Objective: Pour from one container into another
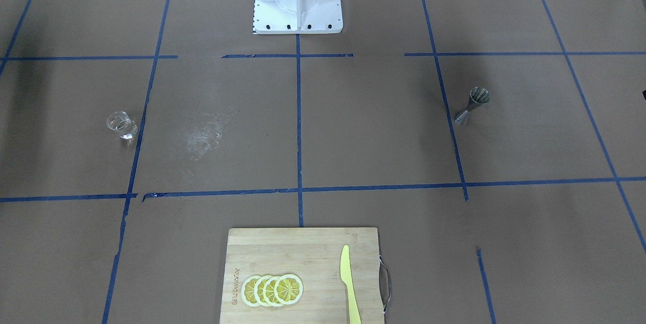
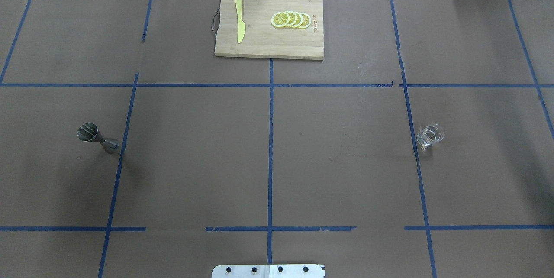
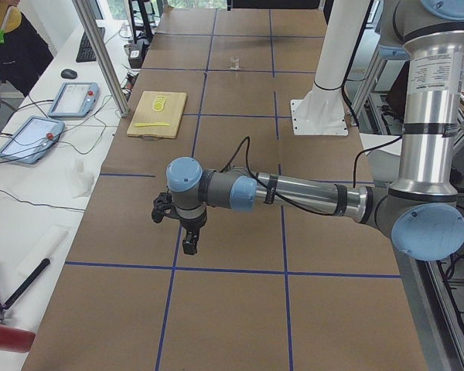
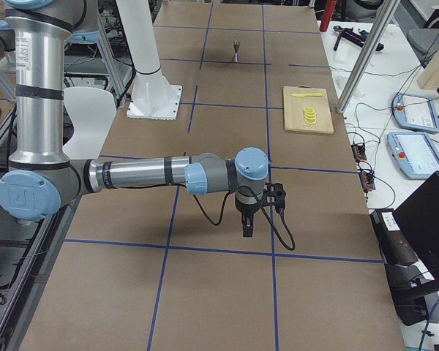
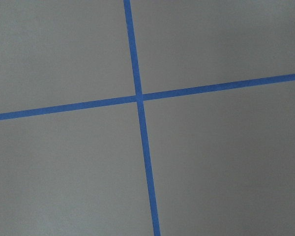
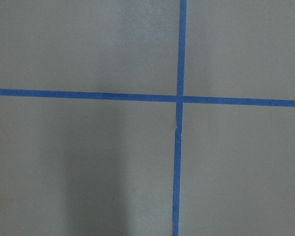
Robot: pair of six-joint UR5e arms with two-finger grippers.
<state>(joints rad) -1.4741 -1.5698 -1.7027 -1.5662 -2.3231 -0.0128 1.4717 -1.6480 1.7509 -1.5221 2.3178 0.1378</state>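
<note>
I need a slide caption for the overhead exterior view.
Metal jigger on the left, glass cup on the right, cutting board with lemon slices beyond.

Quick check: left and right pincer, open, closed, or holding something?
Left pincer: cannot be told, it shows only in a side view.
Right pincer: cannot be told, it shows only in a side view.

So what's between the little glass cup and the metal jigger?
Nothing stands there. The overhead view shows only brown paper and blue tape lines between glass cup and jigger; the front-facing view adds a pale smudge.
</note>
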